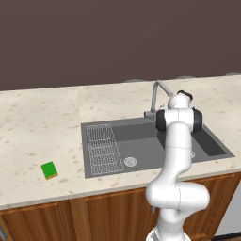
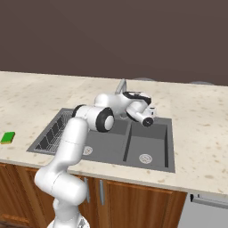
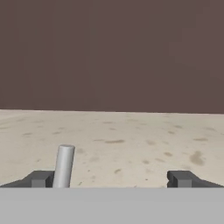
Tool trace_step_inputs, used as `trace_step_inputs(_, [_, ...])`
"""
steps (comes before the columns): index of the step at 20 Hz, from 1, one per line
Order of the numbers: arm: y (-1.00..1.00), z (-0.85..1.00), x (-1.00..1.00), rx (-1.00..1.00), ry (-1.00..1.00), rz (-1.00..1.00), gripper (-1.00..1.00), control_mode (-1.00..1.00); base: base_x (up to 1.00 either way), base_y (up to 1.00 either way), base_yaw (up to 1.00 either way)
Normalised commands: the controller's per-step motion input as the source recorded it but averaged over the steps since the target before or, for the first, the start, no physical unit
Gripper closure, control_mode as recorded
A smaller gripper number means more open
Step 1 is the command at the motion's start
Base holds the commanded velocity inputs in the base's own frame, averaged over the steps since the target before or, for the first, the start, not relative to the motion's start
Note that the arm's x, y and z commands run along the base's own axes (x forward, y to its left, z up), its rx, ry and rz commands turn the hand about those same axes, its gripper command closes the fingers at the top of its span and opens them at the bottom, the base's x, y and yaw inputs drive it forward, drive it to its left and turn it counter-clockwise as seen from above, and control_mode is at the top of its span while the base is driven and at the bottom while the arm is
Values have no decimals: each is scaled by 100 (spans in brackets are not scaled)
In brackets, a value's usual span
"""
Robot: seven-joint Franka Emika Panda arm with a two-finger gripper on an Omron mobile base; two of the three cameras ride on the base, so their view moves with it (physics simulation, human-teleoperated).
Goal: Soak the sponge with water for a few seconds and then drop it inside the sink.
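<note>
Evidently standing at the very start of the task. Sponge (image 1: 49,170) lying flat on the bench (image 1: 37,122), well apart from the sink (image 1: 141,127), out past the drainboard (image 1: 102,149) end and toward the bench's front edge; also showing as a small green block (image 2: 7,137) in the right base view. Not being gripped, not being wetted, not sitting in either basin.

Pincer (image 3: 113,179) standing spread wide, pinching nothing, both dark tips apart with bare bench between them. Hovering by the faucet (image 1: 157,94) at the back of the sink, a grey cylindrical part of it (image 3: 64,166) rising just beside one tip. Whether touching it: cannot tell.

No water stream appearing at the faucet in any view, so tap judged to be off.

Remaining, by judgement: turning the water on, fetching the sponge, holding it under the stream, releasing it into the sink.

Count:
- sponge: one
- sink: one, with two basins
- drains: two, one in the large basin (image 2: 145,158), one in the smaller (image 2: 87,150)
- drainboard: one
- faucet: one
</note>
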Motion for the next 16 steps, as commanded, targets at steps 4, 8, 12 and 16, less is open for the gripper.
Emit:
trace_step_inputs(4, [-34, 0, 0, 0, 6, -2, -100, -100, 0, 0, 0])
trace_step_inputs(8, [-41, 0, 2, 0, 5, -1, -100, -100, 0, 0, 0])
trace_step_inputs(12, [-42, 0, 5, 0, 3, 0, -100, -100, 0, 0, 0])
trace_step_inputs(16, [-42, 0, 6, 0, 3, -1, -100, -100, 0, 0, 0])
